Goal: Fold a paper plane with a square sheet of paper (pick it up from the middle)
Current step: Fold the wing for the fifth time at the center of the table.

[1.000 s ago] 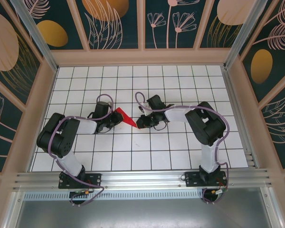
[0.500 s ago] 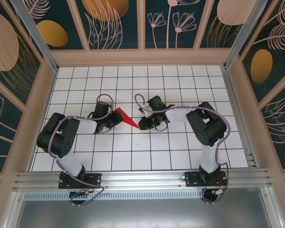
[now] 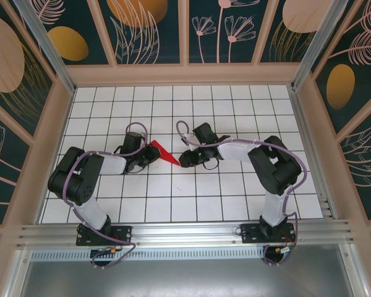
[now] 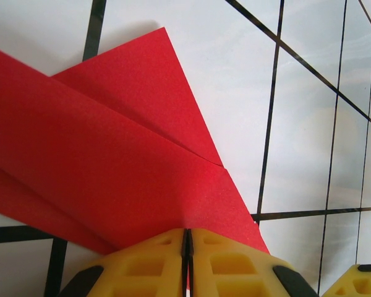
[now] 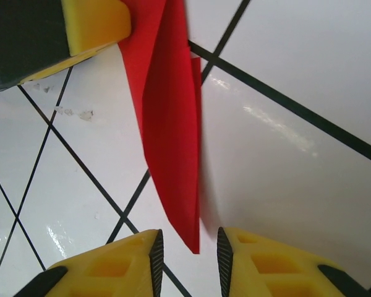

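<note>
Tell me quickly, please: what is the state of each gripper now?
Left gripper: closed, holding the paper plane by its edge.
Right gripper: open around the plane's tip, not gripping it.

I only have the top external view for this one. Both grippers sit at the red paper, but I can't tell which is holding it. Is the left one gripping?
Observer: Yes. In the left wrist view the left gripper is shut on the edge of the folded red paper.
Operator: And the right?
Observer: The right gripper is open. The paper's pointed tip sits between its jaws with space on either side.
Operator: Is the paper a single layer?
Observer: No. The left wrist view shows overlapping layers meeting at a sharp crease.
</note>
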Controlling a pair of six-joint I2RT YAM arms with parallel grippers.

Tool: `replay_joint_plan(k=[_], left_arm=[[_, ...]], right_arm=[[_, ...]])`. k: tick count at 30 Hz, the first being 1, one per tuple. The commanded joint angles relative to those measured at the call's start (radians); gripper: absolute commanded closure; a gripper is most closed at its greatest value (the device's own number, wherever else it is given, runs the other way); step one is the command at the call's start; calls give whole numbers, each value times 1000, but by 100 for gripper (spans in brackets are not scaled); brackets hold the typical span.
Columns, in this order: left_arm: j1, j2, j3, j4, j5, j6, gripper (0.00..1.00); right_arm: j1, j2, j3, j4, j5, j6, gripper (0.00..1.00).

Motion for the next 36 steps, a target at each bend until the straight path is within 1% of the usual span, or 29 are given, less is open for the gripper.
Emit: replay_joint_plan(k=[1, 14, 18, 25, 31, 36], left_arm=[[-4, 82, -5, -76, -61, 27, 88], [-3, 83, -6, -75, -60, 28, 89], [-4, 83, -6, -77, -61, 30, 88], [-3, 82, -3, -80, -61, 30, 89], [-4, 83, -2, -82, -61, 33, 88], [-4, 82, -1, -83, -62, 33, 88]], right_arm=[[26, 28, 53, -32, 27, -46, 67], [19, 85, 68, -43, 40, -42, 70], [12, 90, 60, -40, 34, -34, 76], [-7, 89, 43, -24, 8, -20, 81], [-11, 94, 40, -22, -3, -17, 90], [-13, 105, 34, -27, 0, -13, 93]])
